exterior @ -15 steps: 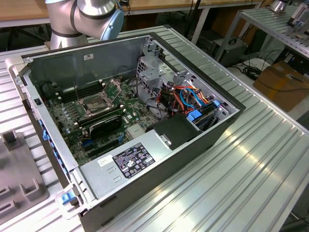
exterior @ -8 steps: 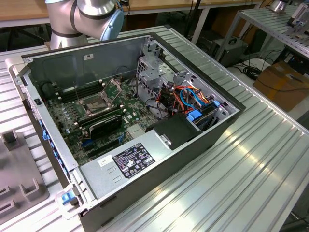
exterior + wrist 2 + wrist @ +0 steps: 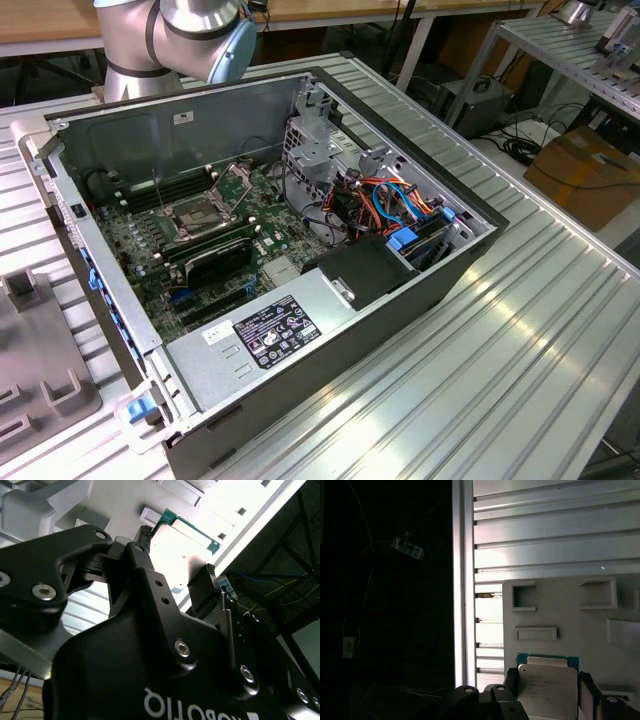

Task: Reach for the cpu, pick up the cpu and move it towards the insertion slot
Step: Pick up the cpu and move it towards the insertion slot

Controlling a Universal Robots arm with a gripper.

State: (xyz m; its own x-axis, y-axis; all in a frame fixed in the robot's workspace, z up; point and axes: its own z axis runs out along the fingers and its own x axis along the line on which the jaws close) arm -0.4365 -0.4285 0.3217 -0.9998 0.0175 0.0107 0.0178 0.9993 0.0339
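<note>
The gripper [image 3: 548, 676] straddles the cpu [image 3: 547, 690], one dark finger [image 3: 511, 676] hard against one edge of the chip and the other against the opposite edge. As far as the first wrist view lets one judge, the jaws are closed onto it rather than merely flanking it. The chip's pale metal face is towards the camera, with a thin green rim at its far side. Behind it lies a grey fixture plate [image 3: 570, 610] with small rectangular recesses, resting on the ribbed aluminium table [image 3: 545, 540]; whether the chip is touching the plate or lifted off it I cannot tell.

In the second wrist view the glare washes out the cpu [image 3: 185, 542], but its green edge shows between the two fingertips of the gripper [image 3: 177, 550].

In the exterior view the insertion slot [image 3: 195, 215] sits on the motherboard inside the open computer case [image 3: 420, 290] — its silver frame around a dark centre. The arm [image 3: 170, 35] rises behind the case's back wall.
</note>
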